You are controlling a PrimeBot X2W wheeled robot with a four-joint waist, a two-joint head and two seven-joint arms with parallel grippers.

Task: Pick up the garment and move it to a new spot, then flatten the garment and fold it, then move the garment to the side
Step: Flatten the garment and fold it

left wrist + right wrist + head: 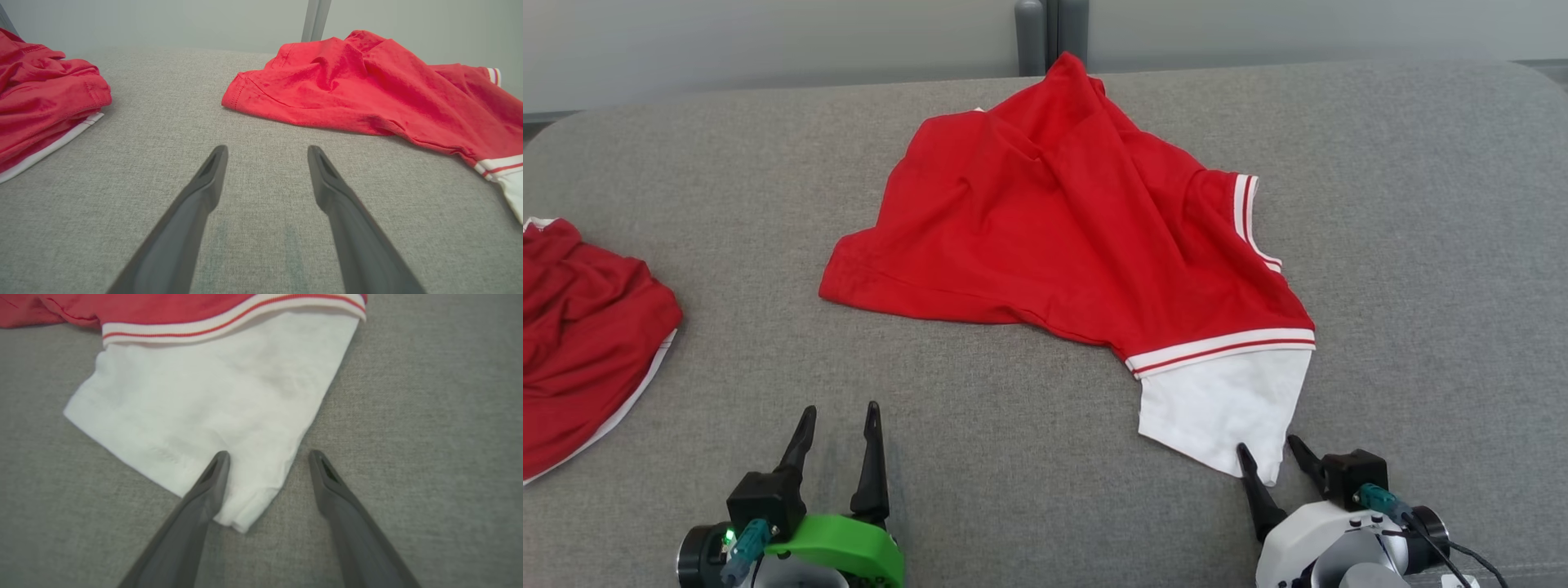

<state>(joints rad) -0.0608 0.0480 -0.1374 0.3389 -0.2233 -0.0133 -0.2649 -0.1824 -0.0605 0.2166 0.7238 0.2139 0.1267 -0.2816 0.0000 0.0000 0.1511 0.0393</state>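
Nearest, both claws apart and empty: left gripper [840,407] over bare grey woven cushion [1013,474], right gripper [1267,443] at the near corner of the white sleeve [1217,400]; beyond, rumpled red jersey [1054,220] mid-cushion, its far side hidden in folds; leftward, second red garment [580,327] cut off at the edge.

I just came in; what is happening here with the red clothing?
A two-armed robot faces a crumpled red garment on a grey padded surface. Its right jaws stand open at the white sleeve; its left jaws stand open over bare surface. Nothing is held yet. A second garment lies to the left.
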